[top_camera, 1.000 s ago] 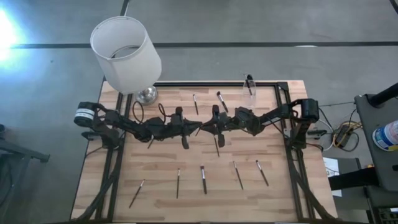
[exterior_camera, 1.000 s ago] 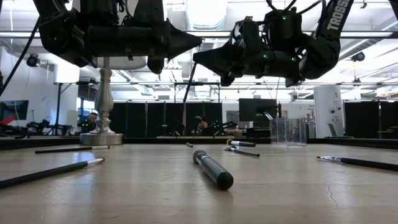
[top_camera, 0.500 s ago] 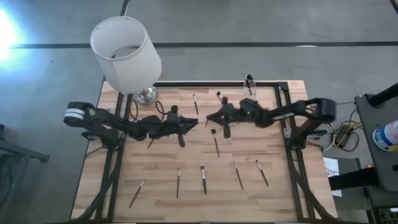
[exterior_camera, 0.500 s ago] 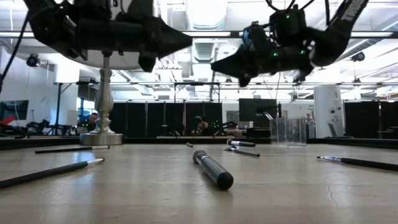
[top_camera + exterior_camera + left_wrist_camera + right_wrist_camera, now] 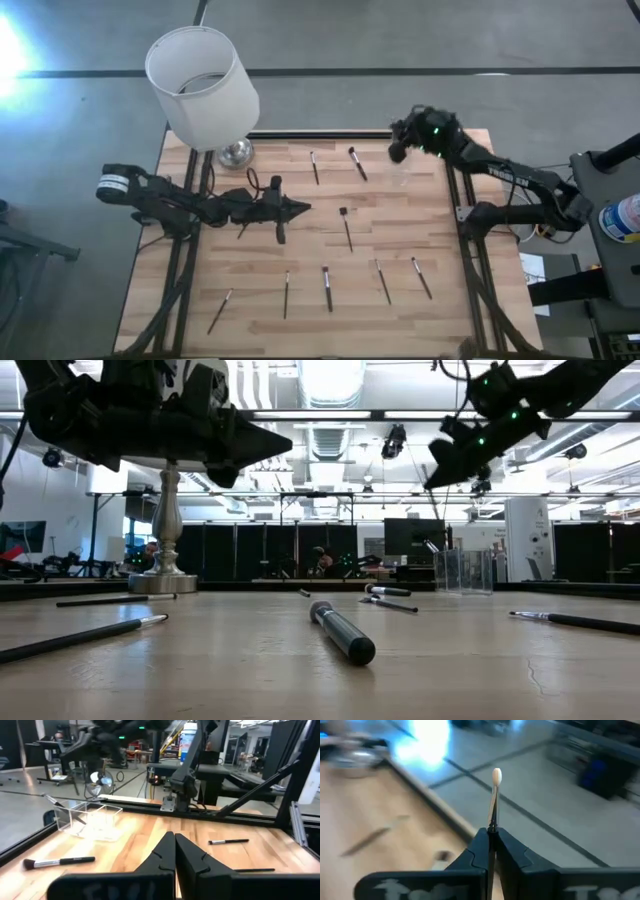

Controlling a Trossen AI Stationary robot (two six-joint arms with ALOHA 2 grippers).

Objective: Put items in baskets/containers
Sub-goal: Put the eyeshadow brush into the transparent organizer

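Our right pincer (image 5: 397, 150), clenched on a thin brush (image 5: 494, 800), hangs at the counter's (image 5: 300, 260) one o'clock; we should centre it above the clear cup (image 5: 461, 571), then release. The left pincer (image 5: 300, 208), clenched on nothing, waits mid-counter.

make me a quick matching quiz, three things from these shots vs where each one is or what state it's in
Things:
1. right end effector
2. left end effector
3. clear cup

States or places:
a. shut, holding nothing, above the table's middle
b. standing upright on the table's far side
c. clamped on a thin brush, raised near the far right corner

Pairs: 1-c, 2-a, 3-b
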